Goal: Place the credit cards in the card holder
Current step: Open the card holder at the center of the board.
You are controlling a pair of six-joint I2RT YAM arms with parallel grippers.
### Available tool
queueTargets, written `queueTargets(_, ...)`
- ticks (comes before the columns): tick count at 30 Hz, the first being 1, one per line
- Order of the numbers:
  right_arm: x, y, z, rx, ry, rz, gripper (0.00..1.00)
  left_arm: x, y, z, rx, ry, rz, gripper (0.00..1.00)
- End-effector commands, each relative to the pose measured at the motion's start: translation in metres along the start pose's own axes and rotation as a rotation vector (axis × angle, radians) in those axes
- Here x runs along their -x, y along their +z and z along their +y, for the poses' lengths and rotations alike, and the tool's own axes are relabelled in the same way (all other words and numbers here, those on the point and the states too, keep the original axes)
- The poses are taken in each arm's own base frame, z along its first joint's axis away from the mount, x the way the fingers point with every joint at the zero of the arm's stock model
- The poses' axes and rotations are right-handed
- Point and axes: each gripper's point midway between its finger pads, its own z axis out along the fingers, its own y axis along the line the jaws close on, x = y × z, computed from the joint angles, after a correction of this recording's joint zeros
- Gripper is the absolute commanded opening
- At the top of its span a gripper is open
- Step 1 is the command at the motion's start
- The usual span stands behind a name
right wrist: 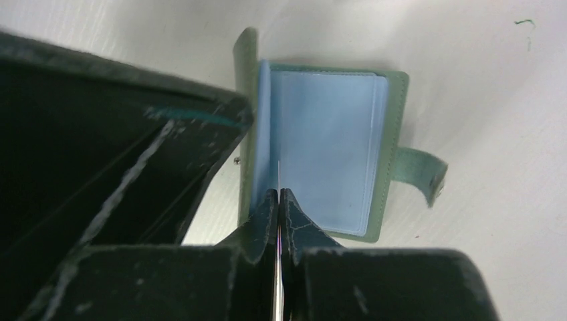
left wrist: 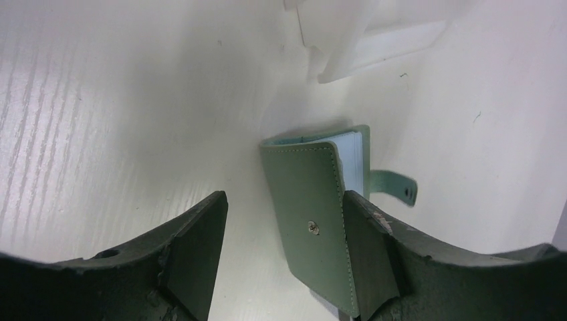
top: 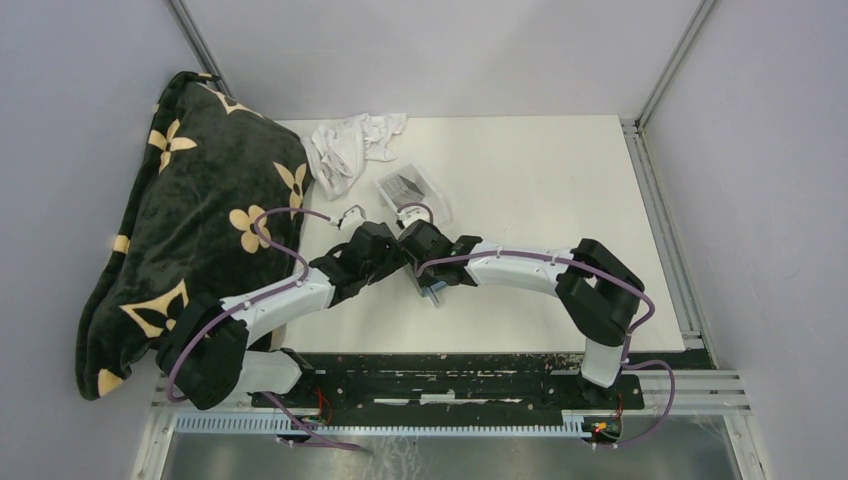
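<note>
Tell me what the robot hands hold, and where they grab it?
The right gripper pinches a thin sheet by its near edge, maybe a card; the left gripper is open, holding nothing.

The left arm [top: 285,298] reaches forward and to the right, while the right arm [top: 520,268] folds at its elbow and stretches left, so the two wrists sit close together ahead of the bases. The left gripper [left wrist: 284,257] has its jaws spread wide, clamping nothing. The right gripper [right wrist: 279,197] points down, its fingers pressed together on a thin card [right wrist: 278,175] held edge-on.
</note>
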Motion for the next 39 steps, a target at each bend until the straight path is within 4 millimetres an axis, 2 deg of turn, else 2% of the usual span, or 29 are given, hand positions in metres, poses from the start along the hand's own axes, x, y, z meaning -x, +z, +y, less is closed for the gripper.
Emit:
queueTargets(1,0.024,-0.017,0.019,0.067,0.007,-0.078,0.01,0.015,0.006,-0.009,-0.014,-0.049,-0.057,0.72)
queueTargets(9,0.025,-0.017,0.02,0.065,0.002,-0.078,0.01,0.023,0.0,-0.021,-0.053,-0.068,-0.072,0.72)
queueTargets(20,0.026,-0.014,0.022,0.064,-0.001,-0.074,0.01,0.033,-0.022,-0.032,-0.152,-0.135,-0.106,0.72)
queueTargets(32,0.029,-0.014,0.026,0.066,-0.022,-0.074,0.01,0.03,-0.013,-0.046,-0.172,-0.099,-0.067,0.73)
queueTargets(39,0.031,-0.015,0.031,0.073,-0.034,-0.076,0.01,0.022,-0.001,-0.045,-0.145,-0.058,-0.034,0.73)
